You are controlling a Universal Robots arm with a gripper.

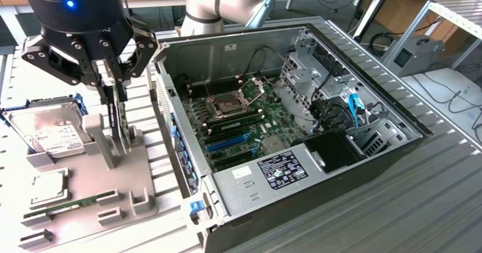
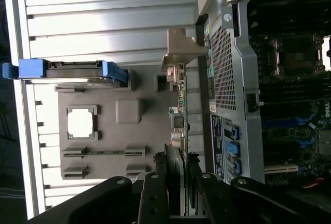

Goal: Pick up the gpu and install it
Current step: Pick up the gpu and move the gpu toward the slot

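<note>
While flanked by silver hard drive (image 1: 53, 133) and open black PC case (image 1: 354, 199), pointing straight down over grey tray (image 1: 90, 180). Got black gripper (image 2: 175, 164) clamped on thin green gpu card (image 2: 180, 113).

Silver arm (image 1: 218, 1), black screw-studded jaws, blue light (image 1: 70, 4).

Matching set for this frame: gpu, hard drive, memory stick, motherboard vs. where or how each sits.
1 gpu
2 hard drive
3 memory stick
4 motherboard

a in a blue carrier
b inside the open case
c upright on edge in the grey holder
d long green strip, low on that holder

Pairs: 1-c, 2-a, 3-d, 4-b
</note>
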